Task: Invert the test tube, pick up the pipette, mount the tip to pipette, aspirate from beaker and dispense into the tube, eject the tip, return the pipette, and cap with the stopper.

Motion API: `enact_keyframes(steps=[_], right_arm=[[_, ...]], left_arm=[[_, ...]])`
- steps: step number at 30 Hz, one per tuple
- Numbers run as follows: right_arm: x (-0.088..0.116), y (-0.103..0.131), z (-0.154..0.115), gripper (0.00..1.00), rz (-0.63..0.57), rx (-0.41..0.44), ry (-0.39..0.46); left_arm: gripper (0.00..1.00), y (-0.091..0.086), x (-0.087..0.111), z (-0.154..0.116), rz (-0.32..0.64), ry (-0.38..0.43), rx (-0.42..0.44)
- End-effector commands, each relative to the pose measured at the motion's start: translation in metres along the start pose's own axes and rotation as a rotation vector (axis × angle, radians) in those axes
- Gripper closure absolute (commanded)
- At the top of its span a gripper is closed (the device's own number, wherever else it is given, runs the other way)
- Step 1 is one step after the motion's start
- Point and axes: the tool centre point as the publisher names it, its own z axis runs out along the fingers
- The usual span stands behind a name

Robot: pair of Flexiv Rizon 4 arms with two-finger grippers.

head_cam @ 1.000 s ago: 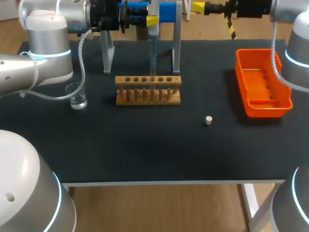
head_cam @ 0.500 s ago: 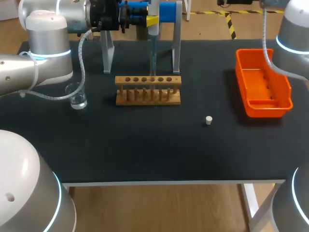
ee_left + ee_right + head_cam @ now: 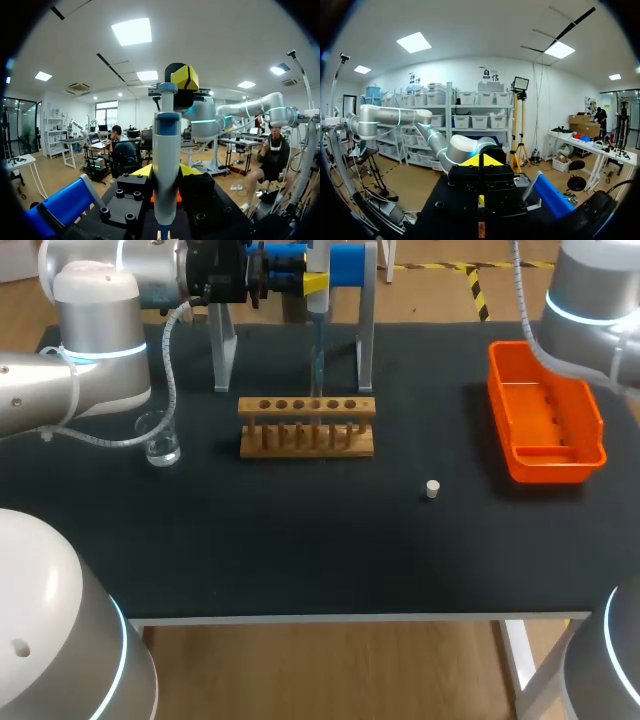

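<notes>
The pipette is standing upright in the left hand, whose two yellow tips are pinching its barrel from both sides. Its slim lower end is hanging down between the legs of a metal stand to the wooden rack under the hand. On the black tabletop a glass beaker is sitting back behind that hand, under its own arm. The pale stopper and orange tray are lying ahead of it, while the right hand is pointing toward the left arm, its tips pressing together.
</notes>
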Motion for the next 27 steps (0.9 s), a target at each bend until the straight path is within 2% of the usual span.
enact_keyframes(steps=[1,10,27], right_arm=[[-0.005,-0.005,0.009,1.0,0.003,-0.002,0.037],[-0.005,-0.009,0.02,1.0,-0.038,-0.013,0.079],[-0.027,-0.006,0.036,1.0,-0.073,0.004,0.097]], left_arm=[[1.0,0.0,0.0,0.0,0.0,0.0,0.0],[1.0,0.0,0.0,0.0,0.0,0.0,0.0],[1.0,0.0,0.0,0.0,0.0,0.0,0.0]])
